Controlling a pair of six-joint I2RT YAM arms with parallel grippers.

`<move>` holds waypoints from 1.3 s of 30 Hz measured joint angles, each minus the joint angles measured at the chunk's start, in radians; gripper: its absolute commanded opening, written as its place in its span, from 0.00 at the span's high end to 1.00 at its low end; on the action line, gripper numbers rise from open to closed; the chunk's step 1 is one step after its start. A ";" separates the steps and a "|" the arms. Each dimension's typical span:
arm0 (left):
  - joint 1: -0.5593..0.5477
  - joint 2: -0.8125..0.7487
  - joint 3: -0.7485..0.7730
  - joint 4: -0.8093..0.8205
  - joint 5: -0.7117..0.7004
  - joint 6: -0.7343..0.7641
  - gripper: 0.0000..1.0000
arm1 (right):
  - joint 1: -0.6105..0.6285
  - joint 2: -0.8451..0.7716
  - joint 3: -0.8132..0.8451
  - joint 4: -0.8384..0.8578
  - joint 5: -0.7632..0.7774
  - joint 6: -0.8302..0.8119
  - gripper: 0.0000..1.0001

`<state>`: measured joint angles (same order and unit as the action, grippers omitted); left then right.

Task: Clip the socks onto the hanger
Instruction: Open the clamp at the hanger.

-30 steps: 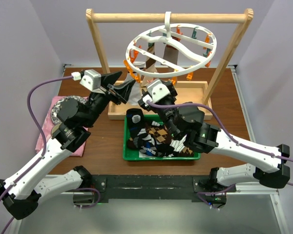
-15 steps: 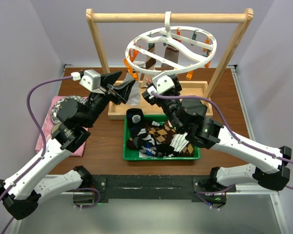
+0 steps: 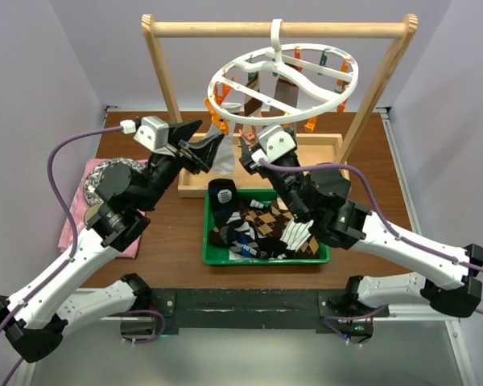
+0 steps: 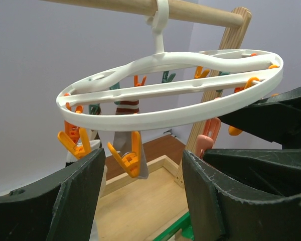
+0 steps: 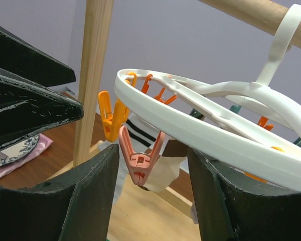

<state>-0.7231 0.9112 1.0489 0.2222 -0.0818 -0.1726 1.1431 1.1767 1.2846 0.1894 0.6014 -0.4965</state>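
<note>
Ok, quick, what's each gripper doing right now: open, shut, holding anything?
Left gripper: open, holding nothing.
Right gripper: open, holding nothing; a pink peg on the hanger hangs in line with its gap, untouched.

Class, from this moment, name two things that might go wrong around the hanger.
The hanger hangs tilted from just its hook; a nudge might swing or unhook it. The left gripper and right gripper, both open, sit close together beside it and might collide.
</note>
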 measured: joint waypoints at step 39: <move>0.011 -0.061 -0.139 -0.022 -0.009 0.042 0.14 | -0.013 -0.089 -0.122 0.129 -0.066 0.226 0.97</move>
<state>-0.7124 0.8505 0.9100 0.2005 -0.0910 -0.1303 1.1305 1.0882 1.1622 0.3183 0.5354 -0.2707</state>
